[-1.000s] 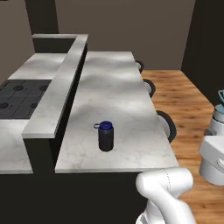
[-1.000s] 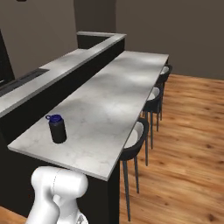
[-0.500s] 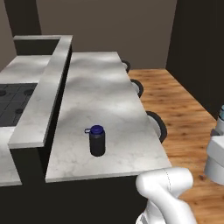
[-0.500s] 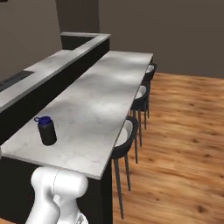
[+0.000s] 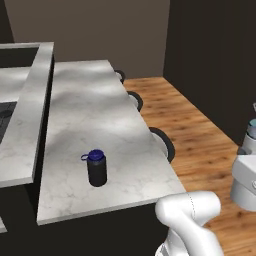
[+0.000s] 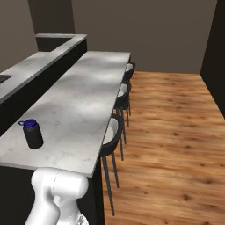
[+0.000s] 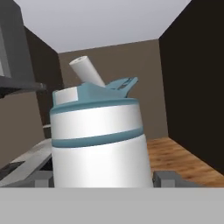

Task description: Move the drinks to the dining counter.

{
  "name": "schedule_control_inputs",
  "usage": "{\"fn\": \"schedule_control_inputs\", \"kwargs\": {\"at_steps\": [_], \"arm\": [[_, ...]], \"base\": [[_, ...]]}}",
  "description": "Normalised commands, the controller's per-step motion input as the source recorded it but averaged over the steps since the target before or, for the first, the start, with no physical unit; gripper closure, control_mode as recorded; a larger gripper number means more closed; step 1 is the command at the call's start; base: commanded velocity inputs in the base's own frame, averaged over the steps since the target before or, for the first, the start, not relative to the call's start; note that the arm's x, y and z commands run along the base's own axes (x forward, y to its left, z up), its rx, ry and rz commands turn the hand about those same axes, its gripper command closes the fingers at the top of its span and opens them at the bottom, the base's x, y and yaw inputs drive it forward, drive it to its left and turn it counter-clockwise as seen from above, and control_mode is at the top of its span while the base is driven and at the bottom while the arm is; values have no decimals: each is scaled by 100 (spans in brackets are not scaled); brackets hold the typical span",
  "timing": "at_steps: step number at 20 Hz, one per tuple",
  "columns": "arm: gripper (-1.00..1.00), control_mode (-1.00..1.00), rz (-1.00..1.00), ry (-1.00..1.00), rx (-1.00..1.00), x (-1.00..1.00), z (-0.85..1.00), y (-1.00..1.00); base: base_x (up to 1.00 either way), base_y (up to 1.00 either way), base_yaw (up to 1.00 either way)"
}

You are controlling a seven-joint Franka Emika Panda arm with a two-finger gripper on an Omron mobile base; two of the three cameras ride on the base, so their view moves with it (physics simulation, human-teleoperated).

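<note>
Drinks are what this job moves, and one of them, the black bottle (image 5: 97,168) with its blue cap, stands upright on the dining counter (image 5: 95,115) in the left base view, toward the near end of the slab and well in from the stool-side edge; the raised ledge (image 5: 31,95) runs along its far side, and at the right edge of this view a sliver of light-blue lid sits above the white wrist. From the right base view the same black bottle (image 6: 32,134) sits close to the near left corner of the counter (image 6: 83,105), with the stools (image 6: 115,127) tucked under the right-hand edge and plenty of bare marble beyond it. In the hand view the white-grey bottle (image 7: 99,142) with the light-blue spout lid sits upright between the two fingertips (image 7: 167,178), one on each side of its body, so the gripper (image 7: 101,180) appears clamped on it. To set it down well, I would bring it over the open marble beside the black bottle but clear of it, keep it vertical, lower until the base rests flat, then release and lift straight up so the spout is not snagged.
</note>
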Motion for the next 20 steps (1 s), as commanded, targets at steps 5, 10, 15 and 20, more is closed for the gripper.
{"fn": "schedule_control_inputs", "kwargs": {"at_steps": [5,10,15,20], "arm": [[100,-100,9,0,4,20,0,-40],[100,-100,32,-11,1,4,4,-46],[100,-100,34,-22,0,0,1,-17],[100,-100,41,-26,0,7,-3,-15]], "base": [[0,0,0],[0,0,0],[0,0,0],[0,0,0]]}}
